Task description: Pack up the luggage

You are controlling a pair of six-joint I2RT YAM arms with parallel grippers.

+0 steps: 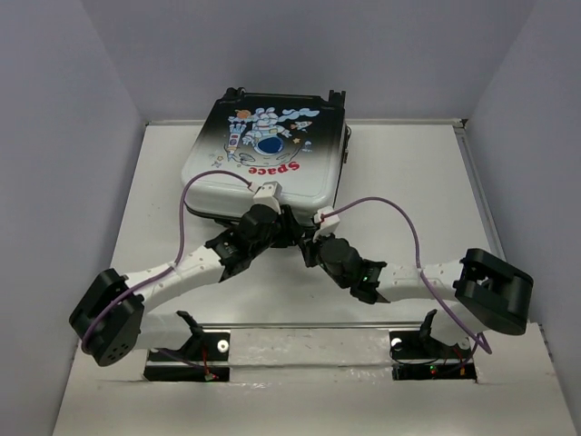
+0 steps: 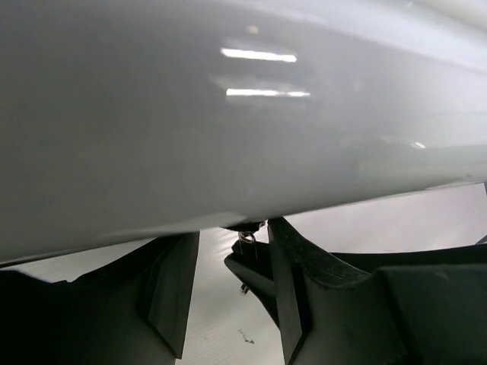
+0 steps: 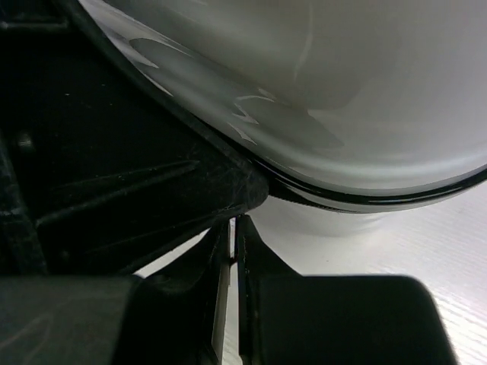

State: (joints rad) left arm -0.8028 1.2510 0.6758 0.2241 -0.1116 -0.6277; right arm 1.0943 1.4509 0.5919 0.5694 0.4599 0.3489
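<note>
**Both arms gathered at the near edge of the closed luggage**

Nearest in the view from above, the two arm bases (image 1: 195, 350) are seen bolted at the near edge of the desk (image 1: 408, 182). Both arms are bent inward, so that their wrists meet at the middle. A purple cable (image 1: 413, 241) is looped over each arm. From above the black fingers of both grippers are seen close together at the luggage's near edge; the wrist views show them from nearer.

In the left wrist view the left fingers (image 2: 171, 289) are held apart, with bare desk visible in the gap. A small dark tab with a metal ring (image 2: 247, 243) hangs between them, close to one finger; whether it is touched cannot be told. The glossy pale shell fills the view above.

In the right wrist view the right fingers (image 3: 255, 258) are drawn together, with only a slit between them. Whether anything thin is pinched there cannot be told. They are set just beneath the dark rim of a rounded corner of the shell.

Beyond the wrists, the luggage (image 1: 263, 145) lies flat and closed at the far middle of the desk. Its astronaut print and red "Space" face up, and its black wheels (image 1: 338, 94) are turned to the back wall. Open desk is seen on both sides of it and between it and the bases. Grey walls (image 1: 54, 136) bound the desk on three sides.
</note>
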